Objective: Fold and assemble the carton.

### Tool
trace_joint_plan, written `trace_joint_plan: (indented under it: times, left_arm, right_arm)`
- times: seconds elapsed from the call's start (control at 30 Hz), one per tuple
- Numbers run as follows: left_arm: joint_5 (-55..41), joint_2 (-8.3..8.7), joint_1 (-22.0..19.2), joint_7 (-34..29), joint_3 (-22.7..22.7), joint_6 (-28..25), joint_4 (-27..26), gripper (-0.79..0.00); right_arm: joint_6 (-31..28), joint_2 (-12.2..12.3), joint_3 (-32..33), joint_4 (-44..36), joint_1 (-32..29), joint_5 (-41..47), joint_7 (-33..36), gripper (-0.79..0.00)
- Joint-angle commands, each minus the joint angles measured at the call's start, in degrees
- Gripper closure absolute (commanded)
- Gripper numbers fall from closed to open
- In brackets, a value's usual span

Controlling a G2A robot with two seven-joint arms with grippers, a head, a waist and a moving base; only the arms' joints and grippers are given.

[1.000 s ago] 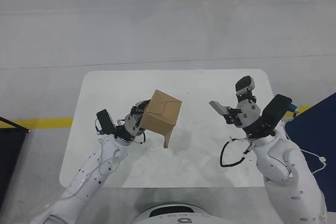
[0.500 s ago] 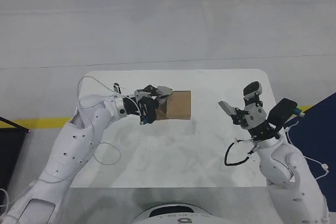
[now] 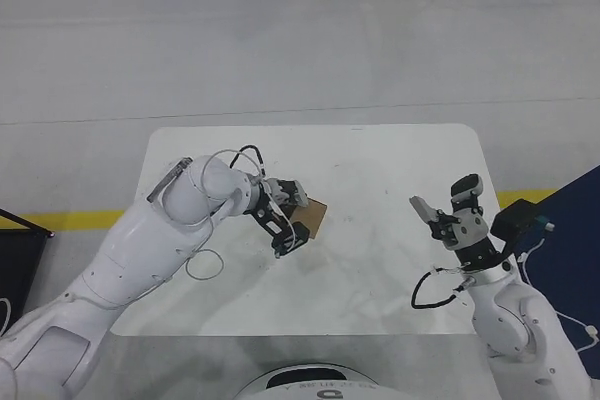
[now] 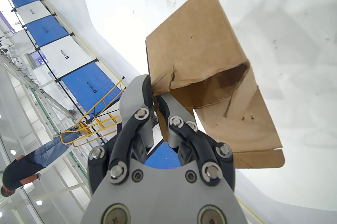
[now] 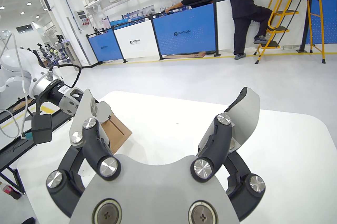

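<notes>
The brown carton is held off the white table, left of the middle. My left gripper is shut on it. In the left wrist view the carton is a tilted open sleeve with one flap hanging loose. There the left gripper pinches a torn edge at its open end. My right gripper stands open with nothing in it near the table's right side, well apart from the carton. The right wrist view shows the right gripper spread wide, with the carton beyond it.
A black cable loops over the table below the right wrist. A black rack stands off the table's left side and a blue mat lies on the floor to the right. Bare table lies between the arms.
The left arm carried the carton toward the table's far side, then brought it back lower, turning it over. The right gripper drew back to the right, still open.
</notes>
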Motion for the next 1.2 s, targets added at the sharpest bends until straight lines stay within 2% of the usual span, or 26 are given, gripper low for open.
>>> trace_joint_plan:
  times: [0.0,0.13,0.27,0.4,0.53,0.67,0.77,0.87,1.03,1.17]
  left_arm:
    - [-0.7,-0.62,-0.9,-1.2,1.6,0.4,1.3,-0.785]
    - [-3.7,-1.95,-2.5,-4.5,3.2,0.6,4.3,-0.785]
    - [-8.4,-2.8,-3.0,-7.6,2.4,1.4,6.1,-0.785]
    - [-13.2,-2.6,-2.3,-9.8,-1.1,1.9,6.8,-0.785]
    - [-17.2,-1.04,1.2,-12.0,-8.1,2.2,6.2,-0.785]
    - [-19.7,1.8,9.4,-13.5,-19.1,2.2,3.5,-0.785]
    - [-22.0,3.88,17.9,-13.7,-28.6,2.6,0.1,-0.785]
    - [-25.0,5.28,26.7,-13.5,-37.1,3.7,-3.3,-0.785]
    - [-33.0,5.91,40.7,-15.4,-47.3,7.8,-6.9,-0.785]
    - [-39.5,5.6,47.9,-17.7,-50.6,11.1,-7.3,-0.785]
  right_arm:
    - [0.1,-0.1,0.0,0.2,-0.9,0.6,0.0,-0.785]
    - [-1.6,-0.1,-1.8,0.8,-1.2,0.5,2.4,-0.785]
    - [-3.9,0.0,-5.0,2.1,0.8,-0.5,7.0,-0.785]
    - [-4.4,0.0,-9.1,3.1,3.8,-2.9,12.9,-0.785]
    - [-3.4,-0.3,-13.9,4.1,7.8,-3.0,16.8,-0.785]
    - [-0.9,-0.8,-19.1,6.7,13.4,-3.3,20.0,-0.785]
    - [2.1,-1.3,-22.3,8.8,17.8,-4.3,22.2,-0.785]
    - [3.5,-1.5,-23.3,8.3,19.4,-4.6,23.4,-0.785]
    - [3.5,-1.5,-23.3,8.3,19.4,-4.6,23.4,-0.785]
    - [0.0,-1.3,-26.7,8.2,23.8,-11.9,32.6,-0.785]
